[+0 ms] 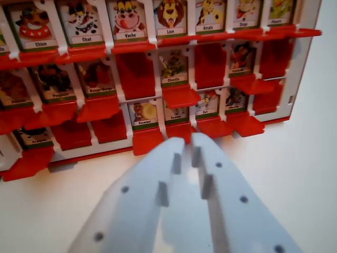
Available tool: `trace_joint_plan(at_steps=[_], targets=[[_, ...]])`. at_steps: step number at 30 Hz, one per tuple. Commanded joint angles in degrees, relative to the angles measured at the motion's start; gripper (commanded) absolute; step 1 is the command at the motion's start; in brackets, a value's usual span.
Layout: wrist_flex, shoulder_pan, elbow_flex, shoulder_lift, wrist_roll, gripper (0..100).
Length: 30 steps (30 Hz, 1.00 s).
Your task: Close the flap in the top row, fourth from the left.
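Up at the frame's top edge, the cow flap stands open on the board, fourth along (card showing), so nothing's done yet. My claw hangs low by the bottom row, clenched, grasping nothing — the whole reach remains.

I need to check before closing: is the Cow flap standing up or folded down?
Standing up: the Cow flap shows its picture and label, not a bare red slot.

We see a gripper of pale blue-grey plastic with two flat, tapering fingers. Each finger carries small dark round holes along its face. Stepped rectangular notches line the inner edges.
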<state>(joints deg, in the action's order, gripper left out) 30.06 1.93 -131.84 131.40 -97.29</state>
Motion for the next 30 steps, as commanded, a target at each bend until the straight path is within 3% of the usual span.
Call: trace_joint_plan(at_steps=[1,13,30], targets=[[-4.83,0.70,9.14,-6.94,0.62,1],[-9.67,3.60,18.81,-22.85,0.97,1],[-14.41,4.66,20.92,-31.82,1.32,1]])
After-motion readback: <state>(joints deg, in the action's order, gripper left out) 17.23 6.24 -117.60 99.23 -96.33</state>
